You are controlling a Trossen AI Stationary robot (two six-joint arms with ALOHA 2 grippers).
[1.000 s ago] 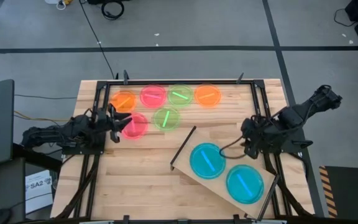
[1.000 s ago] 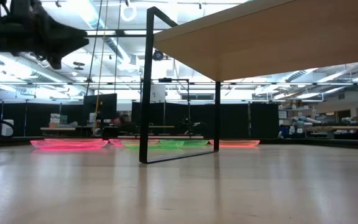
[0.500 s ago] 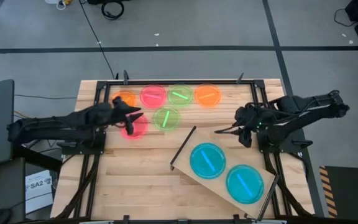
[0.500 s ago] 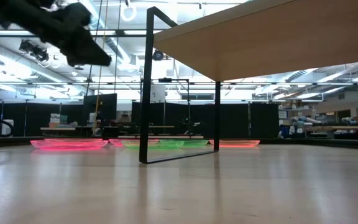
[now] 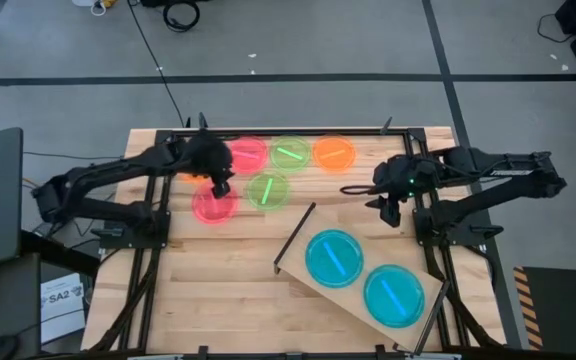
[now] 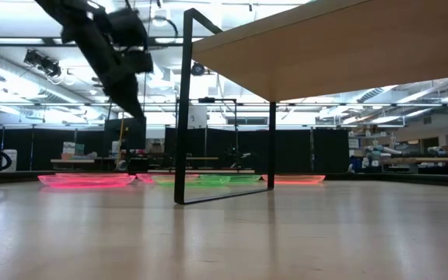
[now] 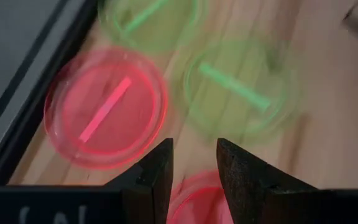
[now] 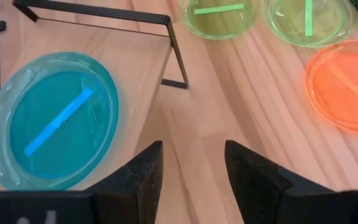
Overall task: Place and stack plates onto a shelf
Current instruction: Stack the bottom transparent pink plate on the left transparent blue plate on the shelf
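The left gripper's (image 5: 221, 186) two dark fingers (image 7: 157, 171) stand a little apart with nothing between them, hanging over the far edge of a pink plate (image 5: 214, 203) on the left part of the table (image 5: 218, 290). Just beside that plate lies a green one (image 5: 268, 190), and behind them along the far edge sit a second pink plate (image 5: 248, 153), a second green plate (image 5: 290, 152) and an orange plate (image 5: 334, 152); the left arm hides most of another orange plate (image 5: 183, 172). The right gripper (image 5: 386, 206) also holds its fingers (image 8: 138, 171) apart and empty, above bare wood between the orange plate and the shelf (image 5: 298, 240). The shelf stands askew near the front right, with two blue plates (image 5: 334, 257) (image 5: 394, 295) resting side by side on its board, not stacked.
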